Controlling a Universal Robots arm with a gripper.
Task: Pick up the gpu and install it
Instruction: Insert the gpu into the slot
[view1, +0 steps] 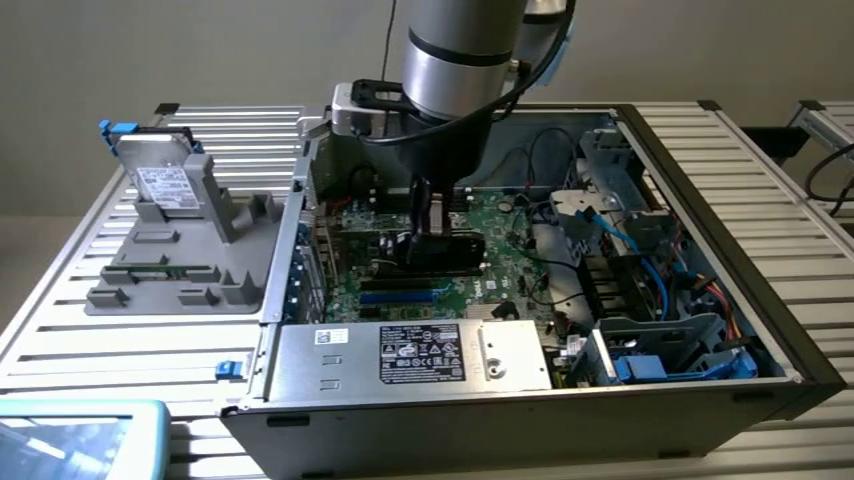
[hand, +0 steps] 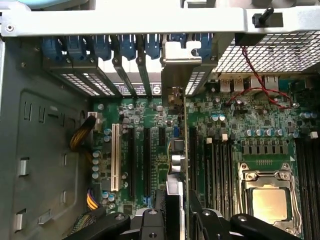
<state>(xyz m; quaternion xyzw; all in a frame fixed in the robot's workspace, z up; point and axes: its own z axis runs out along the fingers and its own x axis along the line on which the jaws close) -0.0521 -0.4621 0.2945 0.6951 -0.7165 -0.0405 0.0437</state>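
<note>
One gpu (hand: 175, 160), edge-on, upright in half-closed claw (hand: 176, 217), fingers clamped on both faces. Sits over motherboard (hand: 235, 120) slot, bracket (hand: 180, 62) at case (hand: 125, 22) rear openings; seated or not, cannot tell. Judged light, stiff, fragile: hold by cooler block and board edges, not contacts.

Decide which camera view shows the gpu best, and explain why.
The exterior view: the gpu shows its black cooler face, upright over the motherboard. The wrist view shows it edge-on, with its silver bracket at the far end.
</note>
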